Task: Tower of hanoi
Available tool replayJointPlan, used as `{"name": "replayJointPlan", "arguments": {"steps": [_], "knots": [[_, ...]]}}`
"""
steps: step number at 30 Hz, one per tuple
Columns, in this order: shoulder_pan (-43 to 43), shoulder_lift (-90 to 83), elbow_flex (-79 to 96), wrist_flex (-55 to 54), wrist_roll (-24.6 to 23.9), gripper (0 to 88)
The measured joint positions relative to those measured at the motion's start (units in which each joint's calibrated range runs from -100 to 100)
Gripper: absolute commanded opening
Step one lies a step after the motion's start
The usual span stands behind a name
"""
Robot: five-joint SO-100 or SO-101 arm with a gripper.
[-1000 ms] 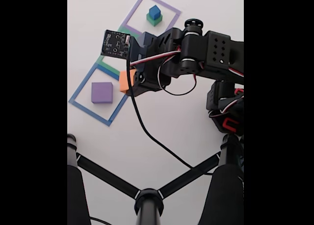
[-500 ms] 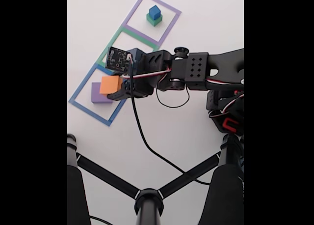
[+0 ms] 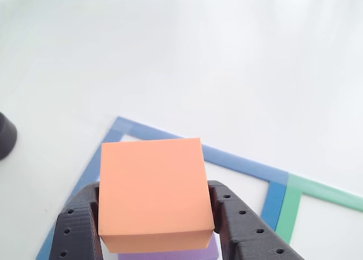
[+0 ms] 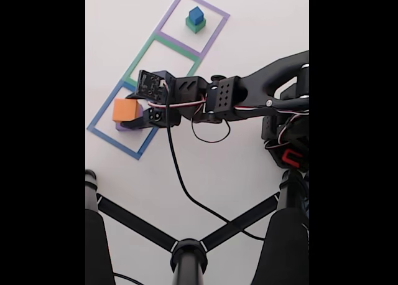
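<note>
The fixed view looks steeply down on the white table (image 4: 236,167) from high above, taking in the gripper and forearm. The other view rides low and close behind the gripper (image 3: 153,237), facing forward across the table. Both share the orange block (image 3: 152,195) and blue taped outline (image 4: 109,139).

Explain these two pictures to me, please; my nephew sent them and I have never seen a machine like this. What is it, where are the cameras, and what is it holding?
It is a small black robot arm on a white table. The fixed view looks down from above; the other view is taken close by the gripper, its two black fingers at the bottom edge. The gripper is shut on an orange block, just above a purple block inside a blue taped square. Green and purple taped squares follow; in the purple one a small blue cube sits on a green block. It looks like a stacking puzzle.
</note>
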Motion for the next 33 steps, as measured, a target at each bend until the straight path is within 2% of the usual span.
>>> {"name": "replayJointPlan", "arguments": {"steps": [18, 33], "knots": [[0.0, 10.6, -3.7, -6.8, 0.6, 12.0], [-0.4, 11.7, -4.1, -8.9, 0.4, 12.1]]}}
